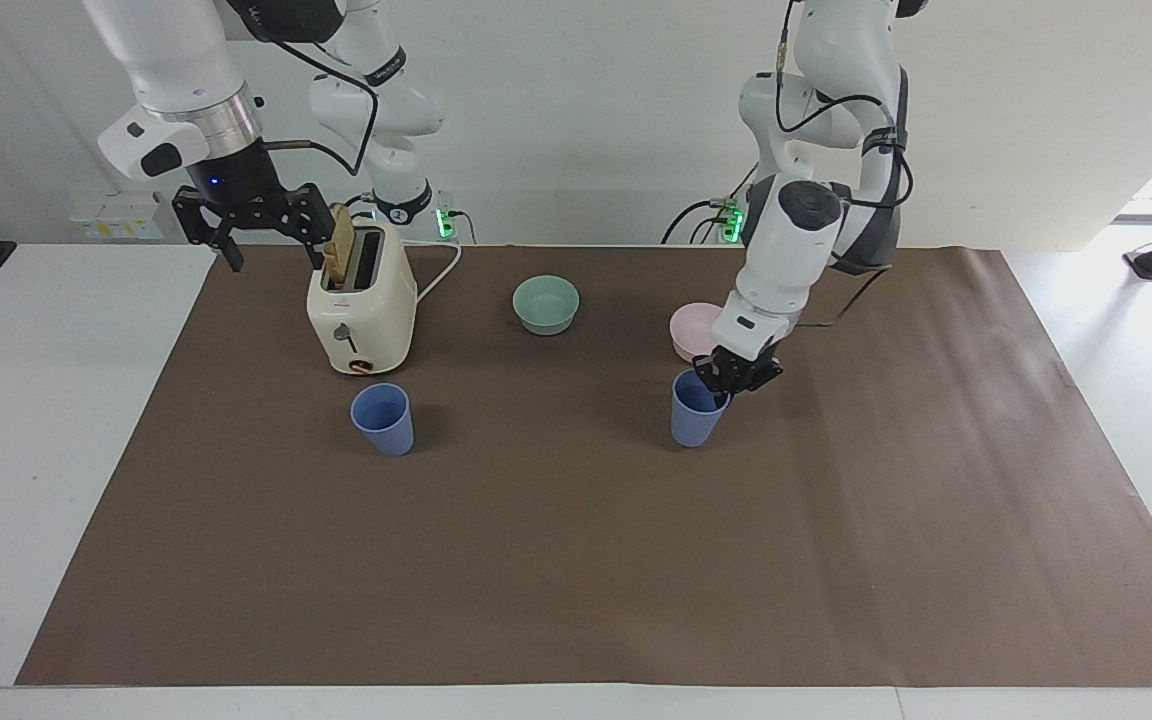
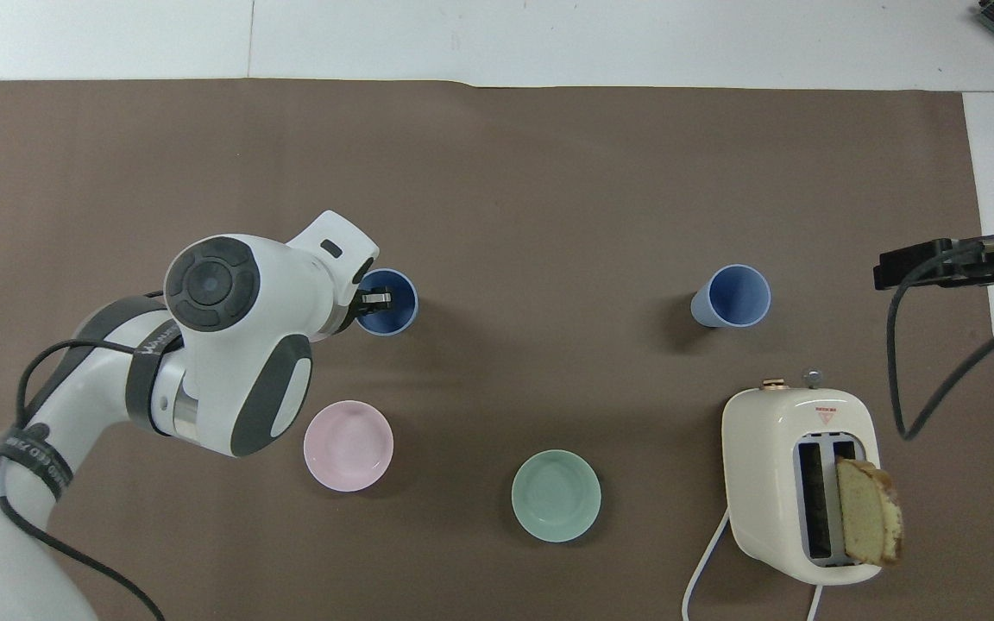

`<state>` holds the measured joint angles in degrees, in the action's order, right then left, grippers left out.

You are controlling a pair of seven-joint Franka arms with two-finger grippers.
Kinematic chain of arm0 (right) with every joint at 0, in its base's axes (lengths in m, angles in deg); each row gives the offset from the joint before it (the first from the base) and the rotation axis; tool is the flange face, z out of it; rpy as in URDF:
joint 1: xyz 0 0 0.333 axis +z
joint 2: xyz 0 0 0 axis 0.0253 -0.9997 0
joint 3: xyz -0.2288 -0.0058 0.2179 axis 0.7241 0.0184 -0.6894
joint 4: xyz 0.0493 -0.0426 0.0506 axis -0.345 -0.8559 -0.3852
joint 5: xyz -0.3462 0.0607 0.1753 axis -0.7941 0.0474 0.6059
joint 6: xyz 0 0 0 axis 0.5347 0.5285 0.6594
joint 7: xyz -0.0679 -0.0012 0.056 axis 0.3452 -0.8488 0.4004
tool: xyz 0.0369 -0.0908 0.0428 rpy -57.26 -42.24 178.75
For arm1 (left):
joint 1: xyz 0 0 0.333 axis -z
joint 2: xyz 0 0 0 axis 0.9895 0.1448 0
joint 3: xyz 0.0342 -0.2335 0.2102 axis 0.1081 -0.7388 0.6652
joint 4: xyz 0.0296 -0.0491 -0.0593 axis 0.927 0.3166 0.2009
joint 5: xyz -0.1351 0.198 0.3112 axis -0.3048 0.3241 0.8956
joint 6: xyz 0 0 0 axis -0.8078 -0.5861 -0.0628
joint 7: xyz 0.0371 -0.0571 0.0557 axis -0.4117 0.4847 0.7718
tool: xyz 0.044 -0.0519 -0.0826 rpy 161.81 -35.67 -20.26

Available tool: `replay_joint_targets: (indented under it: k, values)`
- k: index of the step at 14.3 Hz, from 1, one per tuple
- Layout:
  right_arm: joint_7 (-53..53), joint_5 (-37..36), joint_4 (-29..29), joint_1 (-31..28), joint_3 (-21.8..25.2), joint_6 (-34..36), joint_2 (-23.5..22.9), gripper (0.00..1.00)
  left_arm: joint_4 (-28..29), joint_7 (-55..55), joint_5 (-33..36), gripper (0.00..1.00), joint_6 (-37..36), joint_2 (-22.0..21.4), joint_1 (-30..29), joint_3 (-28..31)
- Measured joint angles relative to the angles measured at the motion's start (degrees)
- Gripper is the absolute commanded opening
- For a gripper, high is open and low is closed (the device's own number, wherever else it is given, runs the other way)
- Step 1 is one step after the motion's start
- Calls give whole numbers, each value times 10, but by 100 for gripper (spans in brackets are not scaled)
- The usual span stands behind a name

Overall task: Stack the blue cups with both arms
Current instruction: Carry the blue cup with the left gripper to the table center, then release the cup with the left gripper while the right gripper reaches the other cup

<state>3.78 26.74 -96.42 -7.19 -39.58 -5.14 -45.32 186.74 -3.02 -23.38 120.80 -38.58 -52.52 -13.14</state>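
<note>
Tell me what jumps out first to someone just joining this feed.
The left gripper grips one blue cup by its rim, over the mat's middle near the pink bowl. The other blue cup stands alone beside the toaster, which has a bread slice sticking up. The right gripper waits open above the toaster.

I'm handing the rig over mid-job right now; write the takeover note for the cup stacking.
Left gripper: shut on the rim of the carried blue cup, one of its fingers inside it, beside the pink bowl.
Right gripper: open, waiting in the air by the toaster.
Other blue cup: upright on the mat in front of the toaster, untouched.
Done: first cup grasped.
Left: set it down on the mat near the pink bowl and let go.
</note>
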Motion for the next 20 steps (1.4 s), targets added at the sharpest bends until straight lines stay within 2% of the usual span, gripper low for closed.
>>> replay_joint_targets:
  k: [7, 8, 9, 10, 11, 12, 13, 14, 15, 18, 20]
  values:
    - [0, 0, -11, 0, 0, -1, 0, 100, 1, 71, 0, 0, 6, 10, 64, -1]
    - [0, 0, -18, 0, 0, -4, 0, 100, 1, 76, 0, 14, 6, 10, 68, -1]
    - [0, 0, -26, 1, 0, -13, 0, 100, 1, 78, 0, 38, 5, 10, 69, -1]
    - [0, 0, -34, 2, -1, -20, 0, 100, 1, 79, 0, 56, 5, 10, 70, -1]
    - [0, 0, -43, 2, -2, -25, -1, 100, 1, 79, 0, 60, 5, 9, 70, 1]
    - [0, 0, -55, 3, -2, -36, -1, 100, 1, 79, 0, 70, 5, 9, 70, 2]
    - [0, 0, -70, 4, -2, -54, -2, 100, 1, 79, 0, 85, 5, 9, 69, 3]
    - [0, 1, -89, 5, -3, -76, -4, 100, 0, 79, 0, 95, 5, 9, 69, 4]
    - [0, 1, -107, 8, -3, -98, -7, 100, -1, 79, 0, 100, 4, 9, 70, 4]
    - [0, 1, -142, 17, -3, -145, -36, 100, -9, 78, 0, 100, -14, 2, 69, 8]
    - [0, 1, -151, 18, -3, -172, -66, 100, -14, 74, 0, 100, -38, -18, 64, 16]
